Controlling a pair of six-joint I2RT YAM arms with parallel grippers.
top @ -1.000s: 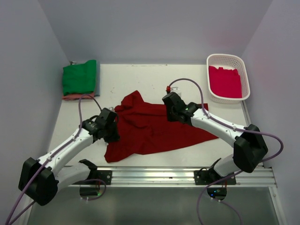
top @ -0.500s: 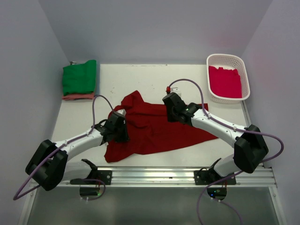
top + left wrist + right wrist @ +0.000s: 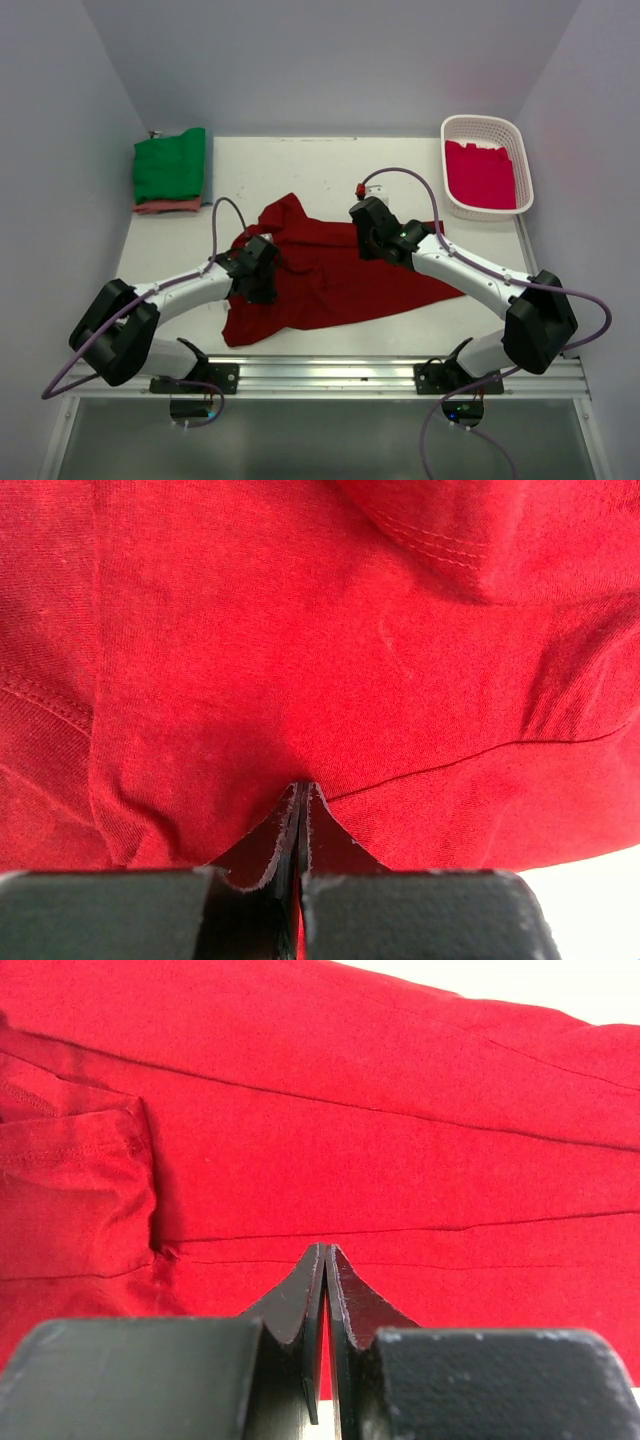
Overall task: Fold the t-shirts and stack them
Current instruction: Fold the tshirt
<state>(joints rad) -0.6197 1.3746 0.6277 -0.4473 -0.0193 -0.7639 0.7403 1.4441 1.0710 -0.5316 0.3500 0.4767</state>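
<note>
Your left arm (image 3: 180, 292) lies low, reaching toward two o'clock, and your left pincer (image 3: 302, 786) is clamped tight. Your right arm (image 3: 465, 272) reaches toward ten o'clock, right pincer (image 3: 326, 1250) closed too.

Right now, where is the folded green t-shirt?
In the top view the green t-shirt sits at the table's far left corner, on top of a salmon-pink shirt, apart from the dark red shirt spread mid-table.

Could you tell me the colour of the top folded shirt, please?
The top folded shirt is green; top external view shows it.
</note>
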